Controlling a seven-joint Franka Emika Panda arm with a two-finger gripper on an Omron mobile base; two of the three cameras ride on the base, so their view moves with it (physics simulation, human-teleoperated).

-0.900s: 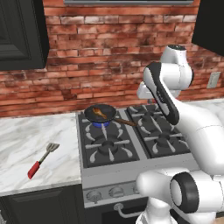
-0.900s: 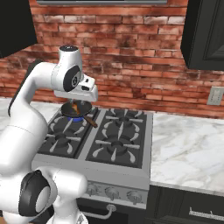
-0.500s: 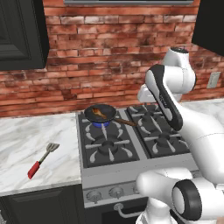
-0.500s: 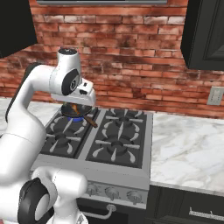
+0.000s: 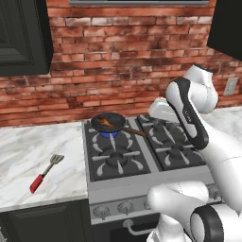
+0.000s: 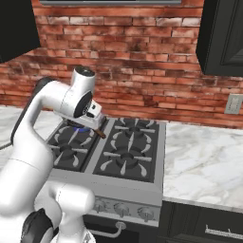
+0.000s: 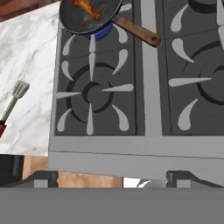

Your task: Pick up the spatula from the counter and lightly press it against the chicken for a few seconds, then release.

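Observation:
The spatula [image 5: 46, 172] lies on the marble counter left of the stove, with a red handle and a slotted metal head [image 7: 20, 89]. A dark frying pan [image 5: 109, 123] sits on the back left burner over a blue flame. In it is a piece of browned chicken [image 7: 85, 6]. The pan's wooden handle [image 7: 138, 33] points right. My gripper [image 7: 112, 178] hovers above the stove's front edge, open, with nothing between its fingers. It is well to the right of the spatula.
The stove [image 5: 142, 156] has several black grates, and knobs along its front. Marble counter [image 6: 204, 156] extends to the right and to the left [image 5: 28, 151]. A brick wall stands behind, and dark cabinets hang above on both sides.
The arm's elbow has sunk a little and shifted right. Spatula and pan lie where they were.

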